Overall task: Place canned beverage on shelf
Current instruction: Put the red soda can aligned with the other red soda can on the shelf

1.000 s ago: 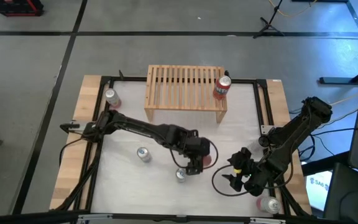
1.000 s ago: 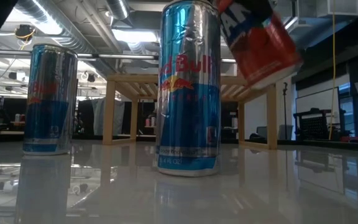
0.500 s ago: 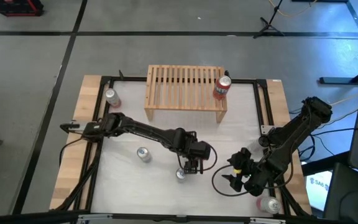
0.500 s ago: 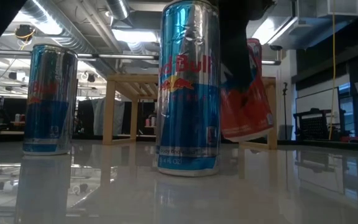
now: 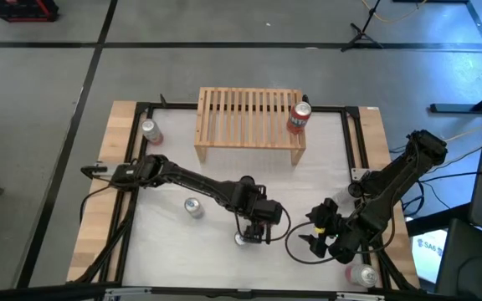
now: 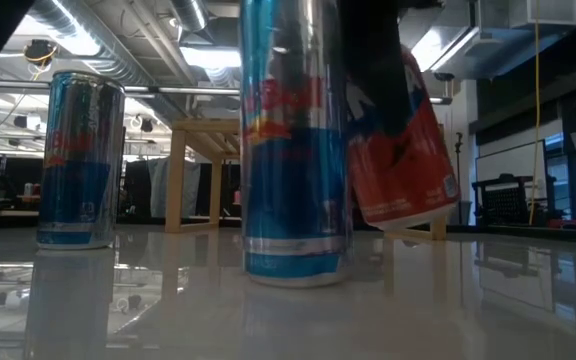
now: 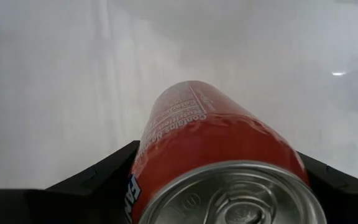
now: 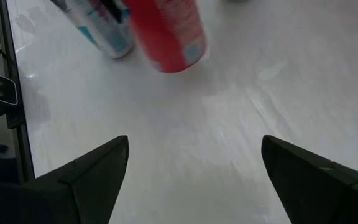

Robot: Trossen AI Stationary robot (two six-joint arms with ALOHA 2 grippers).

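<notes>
My left gripper [image 5: 256,227] is shut on a red can [image 7: 216,137] low over the table's near middle; the can also shows in the low view [image 6: 405,170]. A tall blue can [image 6: 296,150] stands right beside it. The light-wood shelf [image 5: 249,117] stands at the far middle, with another red can [image 5: 299,118] upright on its right end. My right gripper [image 5: 315,236] is open and empty, just right of the held can. My left gripper pinches the red can's side wall near its lid end [image 7: 166,155] between its two fingers [image 7: 98,180]. The fingers come from above and run along the can, its lid toward the wrist. The can is tilted, bottom end [image 6: 408,215] down close to the table.
A blue can [image 5: 193,207] stands on the left half of the table. A silver-topped can [image 5: 150,130] stands at the far left. Another can [image 5: 360,274] stands at the near right corner. A black frame [image 5: 141,109] rims the white table top.
My left gripper has gone down and toward the table's near edge with the red can, which has come from high and strongly tipped to low and closer to upright. The tall blue can beside it has shifted a little.
</notes>
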